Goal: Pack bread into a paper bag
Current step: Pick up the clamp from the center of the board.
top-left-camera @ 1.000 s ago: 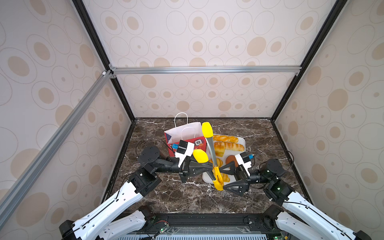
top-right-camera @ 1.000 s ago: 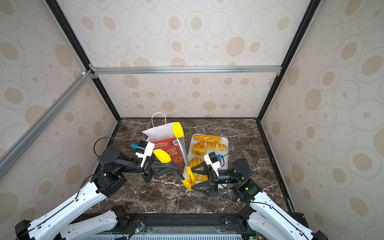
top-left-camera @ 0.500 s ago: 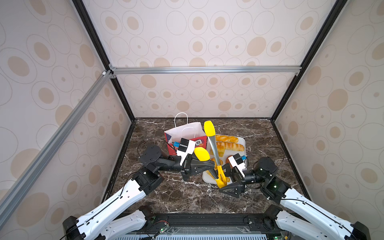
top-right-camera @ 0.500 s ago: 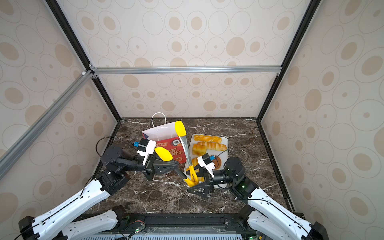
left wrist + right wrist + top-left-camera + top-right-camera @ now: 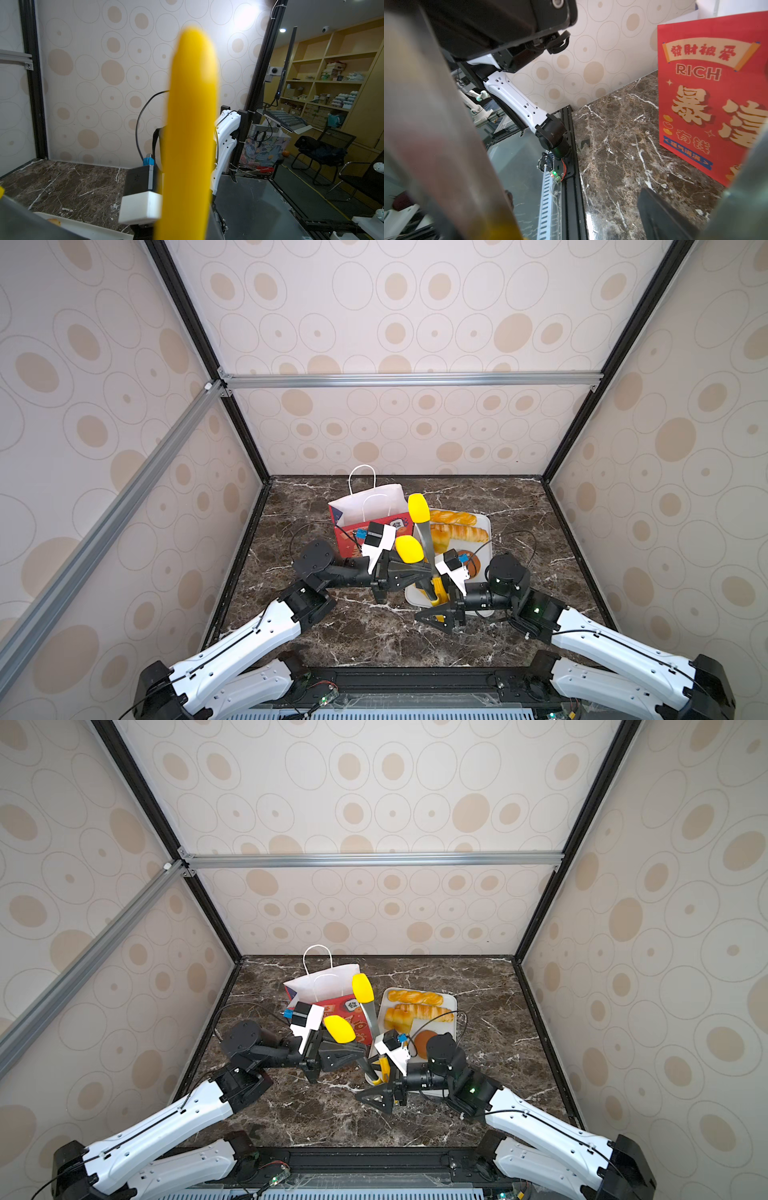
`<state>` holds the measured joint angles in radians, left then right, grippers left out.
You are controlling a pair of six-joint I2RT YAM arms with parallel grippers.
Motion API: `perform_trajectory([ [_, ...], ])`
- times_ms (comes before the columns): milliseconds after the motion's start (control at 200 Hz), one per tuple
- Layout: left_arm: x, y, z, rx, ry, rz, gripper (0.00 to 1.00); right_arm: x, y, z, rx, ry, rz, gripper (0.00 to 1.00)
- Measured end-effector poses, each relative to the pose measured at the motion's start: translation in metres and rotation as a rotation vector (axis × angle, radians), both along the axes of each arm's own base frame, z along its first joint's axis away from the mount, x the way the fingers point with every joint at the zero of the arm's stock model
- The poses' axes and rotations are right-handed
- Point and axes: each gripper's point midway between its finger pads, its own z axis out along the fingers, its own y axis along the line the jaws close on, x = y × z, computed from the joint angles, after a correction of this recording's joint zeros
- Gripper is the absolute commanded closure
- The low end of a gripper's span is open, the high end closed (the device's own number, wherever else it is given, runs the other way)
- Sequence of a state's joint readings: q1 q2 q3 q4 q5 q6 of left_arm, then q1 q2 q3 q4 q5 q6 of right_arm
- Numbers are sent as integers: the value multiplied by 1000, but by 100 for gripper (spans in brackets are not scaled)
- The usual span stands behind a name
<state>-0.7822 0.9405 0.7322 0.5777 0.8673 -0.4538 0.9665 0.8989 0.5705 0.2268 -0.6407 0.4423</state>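
Tongs (image 5: 424,535) are held by left gripper (image 5: 426,572), tips apart, nothing clamped. Bread (image 5: 457,533) is judged soft, light, crushable; to be pinched mid-length, gently.

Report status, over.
Left gripper shut on tongs. Right gripper open by tongs' hinge. Bread on tray, paper bag upright. Nothing over bag mouth.

i read this as a robotics lab test cell: patterned wall panels (image 5: 415,302) set in black and aluminium framing (image 5: 407,379) around a marble-look tabletop (image 5: 374,630); past the open side, storage shelves (image 5: 332,82) of boxes, a keyboard stand (image 5: 284,120), an office chair (image 5: 340,141).
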Motion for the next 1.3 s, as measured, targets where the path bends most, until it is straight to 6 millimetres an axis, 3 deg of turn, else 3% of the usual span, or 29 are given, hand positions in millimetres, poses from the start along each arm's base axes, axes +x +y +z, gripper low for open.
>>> perform_trajectory([
  [325,9,17,-5,-147,58,106,100,13,-12,-4,61,-98,-142,0],
  [726,18,18,1,-311,112,64,100,15,-9,1,85,-119,-145,0],
  [1006,11,21,7,-340,111,24,100,15,-10,9,115,-149,-150,1],
  [1297,-3,21,-14,-310,143,-20,100,15,-11,13,124,-173,-153,1],
])
